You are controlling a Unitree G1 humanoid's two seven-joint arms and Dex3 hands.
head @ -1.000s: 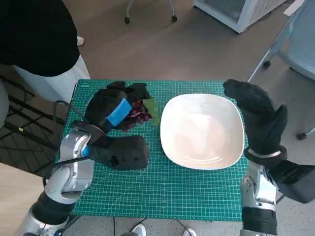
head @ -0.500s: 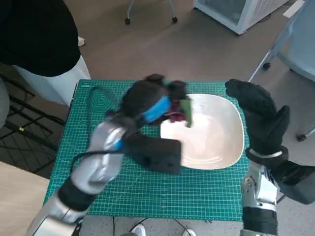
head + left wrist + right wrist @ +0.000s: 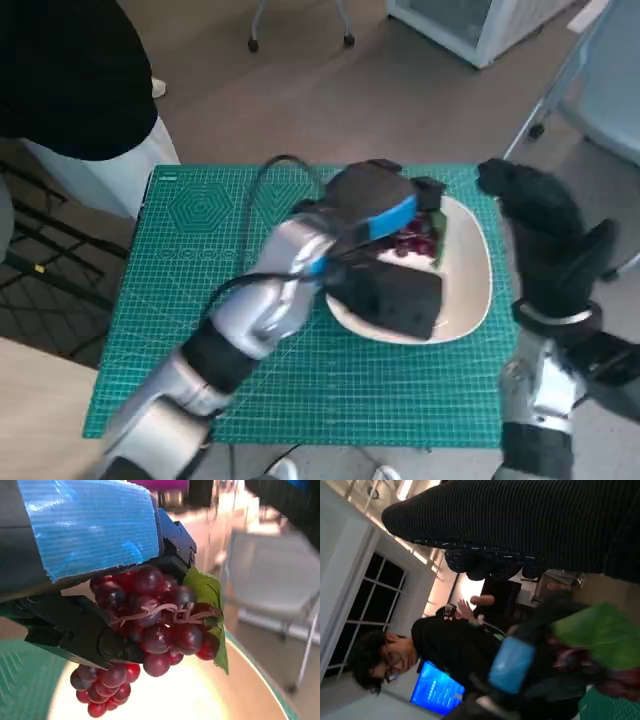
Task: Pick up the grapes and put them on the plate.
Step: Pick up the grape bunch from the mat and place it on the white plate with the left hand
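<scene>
Glossy fruit, matt mat, knitted glove

The grapes have smooth, shiny dark red skins and a matt green leaf. The plate looks like smooth white glazed ceramic. The mat is matt green with a printed grid. The left hand is black plastic under ribbed blue tape; the right hand wears black knitted cloth.

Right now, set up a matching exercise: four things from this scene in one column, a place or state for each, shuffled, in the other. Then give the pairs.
Things:
1. grapes
2. plate
3. left hand
4. right hand

Places or states:
A. white, lying on the green mat
B. gloved, raised beside the plate, holding nothing
C. hanging in a hand's grip above the plate
D. blue-taped, gripping the bunch

Pairs: 1-C, 2-A, 3-D, 4-B
</scene>
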